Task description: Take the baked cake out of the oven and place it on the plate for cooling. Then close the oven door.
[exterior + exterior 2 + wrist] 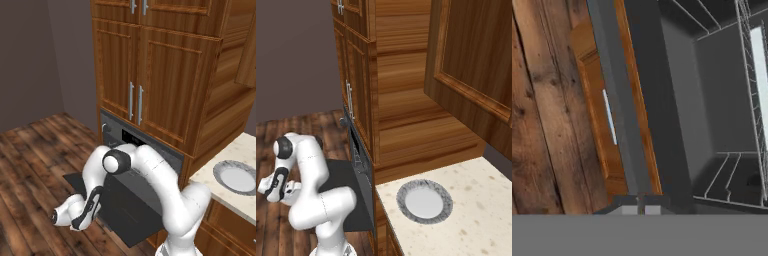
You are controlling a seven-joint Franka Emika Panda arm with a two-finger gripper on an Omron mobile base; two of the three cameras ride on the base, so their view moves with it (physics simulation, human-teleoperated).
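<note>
Fingers (641, 210) pressed together, empty, near oven door (619, 115).

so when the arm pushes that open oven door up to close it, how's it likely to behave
The oven door looks like a rigid flat panel, so it should swing rather than flex. It hangs open roughly level, probably hinged at the oven front, so a push would pivot it upward. Its broad dark slab suggests some weight.

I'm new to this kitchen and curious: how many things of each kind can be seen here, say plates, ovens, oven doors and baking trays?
Plates: 1, the plate on the counter.
Ovens: 1, the oven.
Oven doors: 1, the oven door, hanging open.
Baking trays: 0, only wire racks inside.
Total: 3.
</note>
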